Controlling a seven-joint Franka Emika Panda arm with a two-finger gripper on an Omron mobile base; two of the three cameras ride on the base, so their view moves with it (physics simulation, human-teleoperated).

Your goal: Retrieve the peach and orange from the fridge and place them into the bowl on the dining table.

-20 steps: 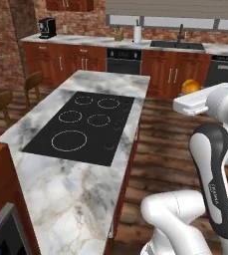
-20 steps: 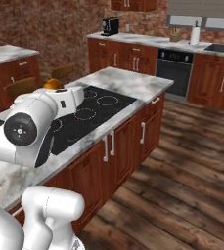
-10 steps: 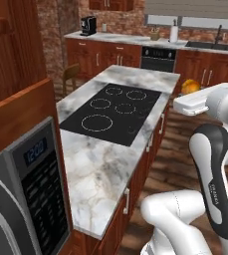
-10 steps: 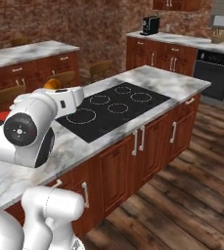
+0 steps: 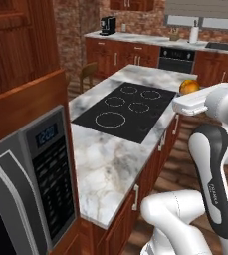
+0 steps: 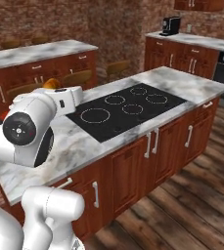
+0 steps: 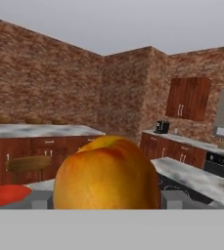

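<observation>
Evidently the base has swung round since a second ago: the worktop (image 6: 79,141) now lies closer, bowl (image 7: 3,195) near. The pincer (image 7: 106,197) (jaws wide) clasps the peach (image 7: 106,176), ready for delivery.

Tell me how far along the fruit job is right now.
Done: the peach has been picked up. In hand: the pincer is closed on it, carrying it beside the dining table. Left: set it in the red bowl just ahead. The bowl's inside is hidden, so I cannot tell whether the orange is in it.
</observation>
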